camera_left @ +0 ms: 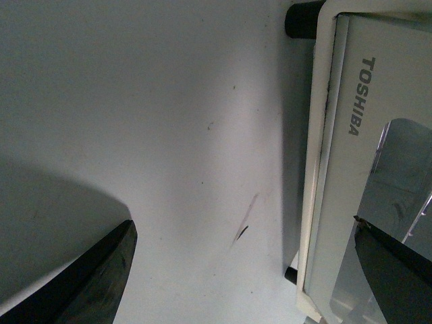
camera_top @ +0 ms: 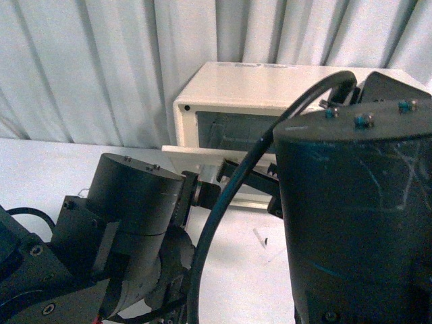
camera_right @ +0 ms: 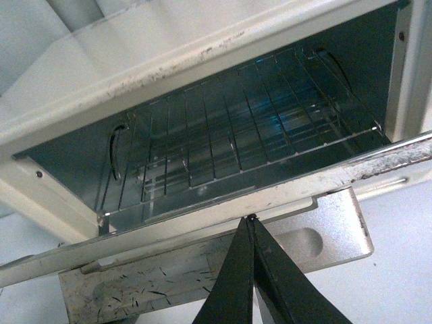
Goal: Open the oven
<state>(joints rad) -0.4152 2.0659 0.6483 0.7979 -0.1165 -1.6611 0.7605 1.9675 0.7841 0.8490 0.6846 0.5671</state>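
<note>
Crowding the near right of the front view, the right arm [camera_top: 351, 202] is rising as a thick dark cylinder, with its black cable [camera_top: 226, 209] arching up and over toward the oven. It is hiding most of the oven's right half from that camera. The left arm [camera_top: 128, 202] is sitting lower at the near left, bent and reaching toward the left end of the door.

The oven [camera_top: 270, 84] is standing at the back of the white table [camera_top: 40, 169], close in front of a pale pleated curtain [camera_top: 81, 67]. Its door [camera_top: 192, 155] is hanging part-way down, and the dark cavity is showing above it.

From the right wrist, the right gripper [camera_right: 250, 226] is pointing at the door's edge. Its fingers are pressing together with no gap, tips meeting right at that edge, and nothing is showing between them. Beyond them the wire rack [camera_right: 223, 135] is lying inside the open cavity, and a scratched metal plate [camera_right: 169, 283] is showing just beside the fingers.

From the left wrist, the left gripper [camera_left: 243, 223] is spreading wide and gripping nothing. One finger is hovering over bare table, and the other is overlapping the door glass near the Toshiba lettering [camera_left: 360, 96]. A black foot [camera_left: 302, 20] is peeking out at the oven's corner, and a small dark mark [camera_left: 241, 233] is lying on the table between the fingers.
</note>
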